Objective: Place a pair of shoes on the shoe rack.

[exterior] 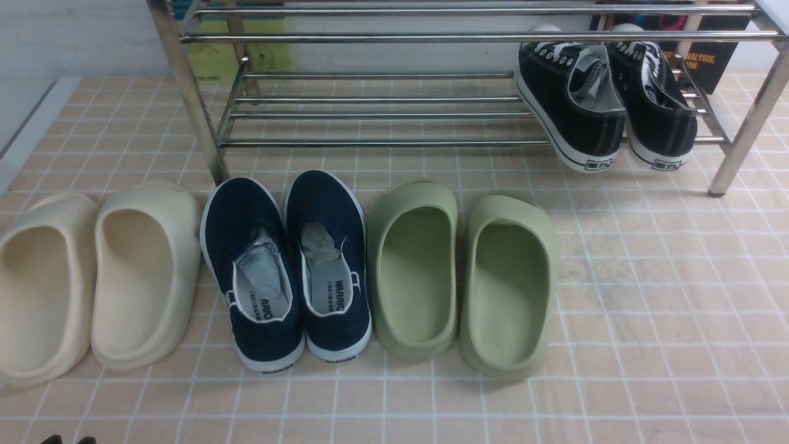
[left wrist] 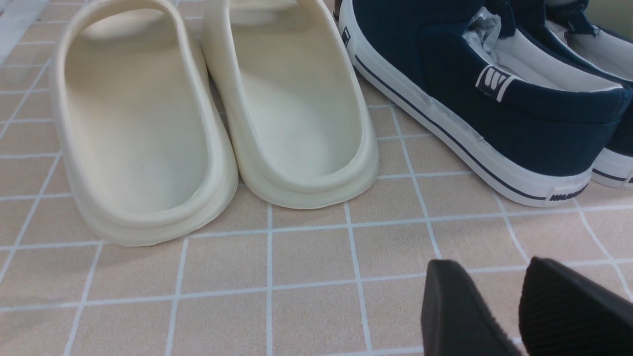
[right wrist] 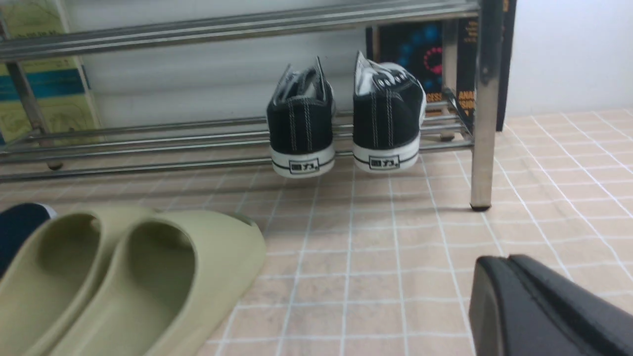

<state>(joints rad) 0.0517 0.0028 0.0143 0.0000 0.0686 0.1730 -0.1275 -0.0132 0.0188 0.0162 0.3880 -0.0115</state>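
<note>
The pair of shoes, two black canvas sneakers (exterior: 570, 105) (exterior: 656, 105) with white soles, rests on the lower shelf of the shoe rack (exterior: 370, 143) at its right end. Their heels point toward me and hang slightly past the front tube. The right wrist view shows both sneakers (right wrist: 300, 123) (right wrist: 388, 118) side by side next to the rack's leg (right wrist: 482, 99). My left gripper (left wrist: 487, 269) is open and empty over bare tile near the cream slippers, and its tips just show in the front view (exterior: 68, 440). My right gripper (right wrist: 504, 259) is shut on nothing, low over the floor, well short of the rack.
On the tiled floor in front of the rack stand cream slippers (exterior: 92, 277), navy slip-on shoes (exterior: 286, 265) and green foam slippers (exterior: 462, 277) in a row. Books (exterior: 709, 61) lean behind the rack. Bare tile lies to the right of the green slippers.
</note>
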